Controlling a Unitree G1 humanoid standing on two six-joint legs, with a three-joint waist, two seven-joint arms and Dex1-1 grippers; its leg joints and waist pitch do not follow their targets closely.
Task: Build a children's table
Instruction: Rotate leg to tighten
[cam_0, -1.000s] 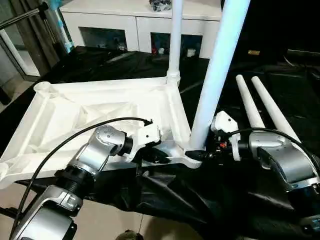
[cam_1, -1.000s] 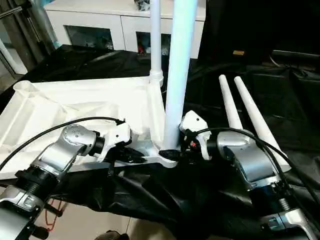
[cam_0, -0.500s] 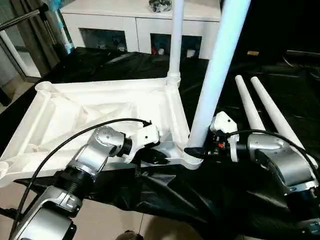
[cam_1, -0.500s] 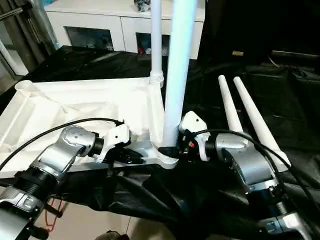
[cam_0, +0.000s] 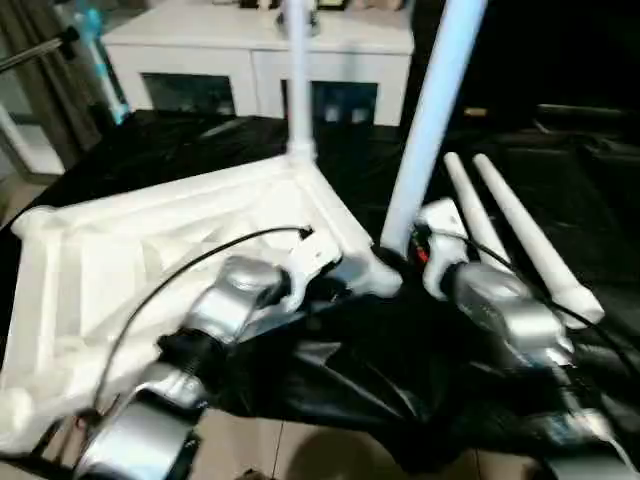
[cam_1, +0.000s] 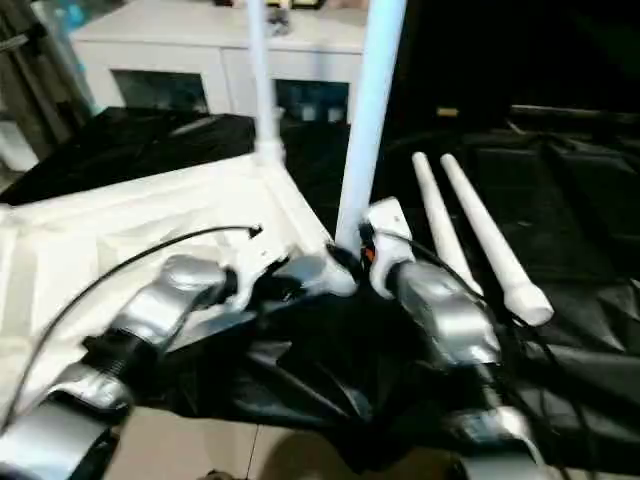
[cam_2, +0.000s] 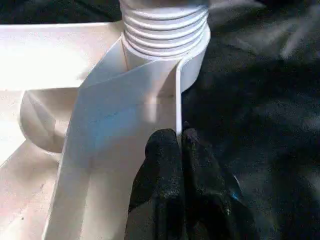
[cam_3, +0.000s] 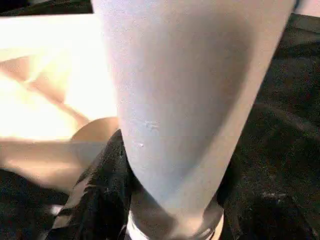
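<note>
The tabletop (cam_0: 150, 240) is white, ribbed underneath. The leg (cam_0: 430, 110) at the right gripper (cam_0: 395, 258) looks pale blue-white; two loose legs (cam_0: 515, 235) beyond it are white. The cloth (cam_0: 400, 370) is black. Both grippers' fingers (cam_2: 170, 170) are black, forearms silver. The cabinet (cam_0: 250, 50) is white.

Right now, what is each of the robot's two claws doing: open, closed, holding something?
Left gripper: shut, pinching the thin side wall of the white plastic tabletop.
Right gripper: closed around the base of the near upright white tube leg.
</note>
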